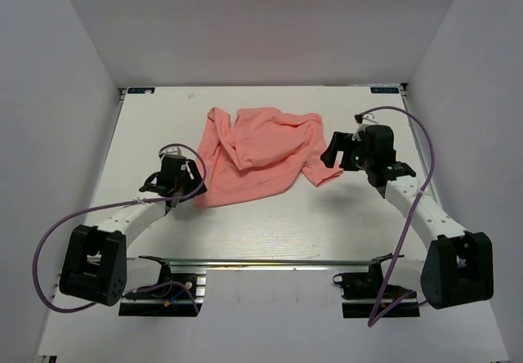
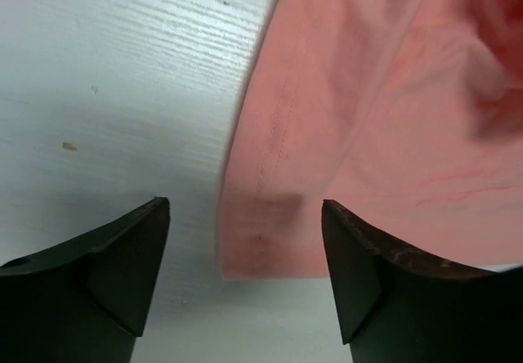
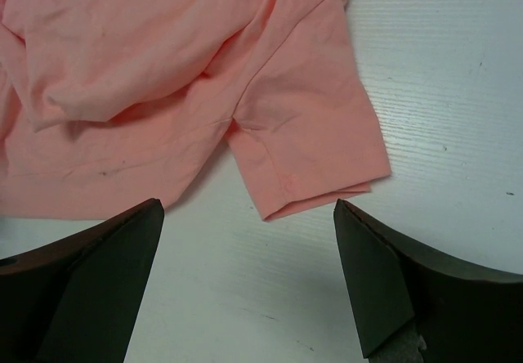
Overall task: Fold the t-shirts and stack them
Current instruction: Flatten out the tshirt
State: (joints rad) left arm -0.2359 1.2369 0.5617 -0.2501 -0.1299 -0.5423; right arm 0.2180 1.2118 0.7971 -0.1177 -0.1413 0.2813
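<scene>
The salmon-pink t-shirt (image 1: 257, 154) lies crumpled and partly folded over itself at the middle back of the white table (image 1: 270, 232). My left gripper (image 1: 178, 177) is open and empty, low over the table at the shirt's near-left corner; that hemmed corner (image 2: 270, 240) lies between the spread fingers, just ahead of the tips. My right gripper (image 1: 333, 152) is open and empty at the shirt's right side, facing a sleeve (image 3: 315, 146) whose cuff lies just ahead of the fingertips (image 3: 359, 224). No neck label shows.
White enclosure walls stand at the back (image 1: 261, 28), left and right. A metal rail (image 1: 270, 262) with the arm bases runs along the near edge. Purple cables (image 1: 425, 146) loop off each arm.
</scene>
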